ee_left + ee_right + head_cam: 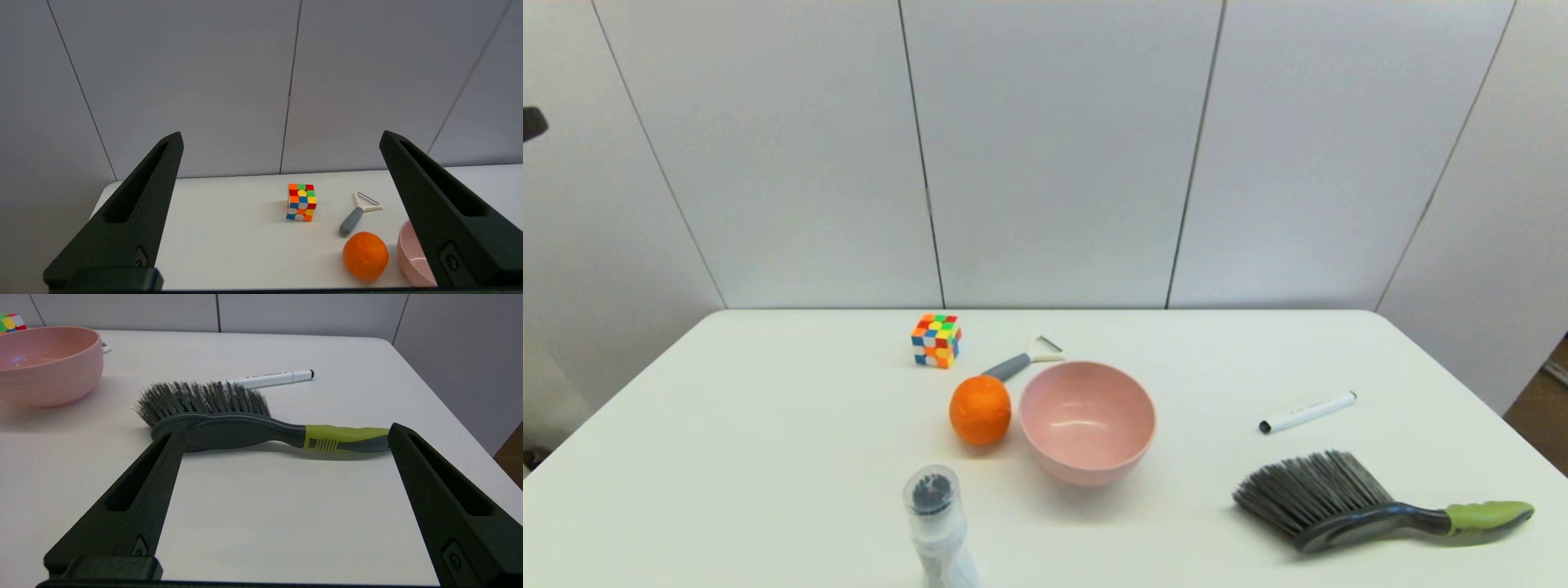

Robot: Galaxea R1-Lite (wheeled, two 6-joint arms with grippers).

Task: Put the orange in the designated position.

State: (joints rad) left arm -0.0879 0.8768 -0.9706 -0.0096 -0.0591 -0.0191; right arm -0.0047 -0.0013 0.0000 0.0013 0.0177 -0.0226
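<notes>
The orange [980, 410] is round with dimpled skin and rests on the white table, touching or nearly touching the left side of the pink bowl [1086, 420]. It also shows in the left wrist view, orange [365, 255], beside the bowl's rim [410, 257]. My left gripper [282, 134] is open and empty, held back from the orange towards the table's near left. My right gripper [287, 426] is open and empty, low over the table's near right side just short of the brush. Only the tip of my left gripper shows in the head view.
A multicoloured puzzle cube [936, 340] and a grey-handled peeler [1021, 359] lie behind the orange. A clear bottle [939, 523] stands at the front edge. A white marker [1307, 411] and a grey brush with a green handle [1372, 502] lie on the right.
</notes>
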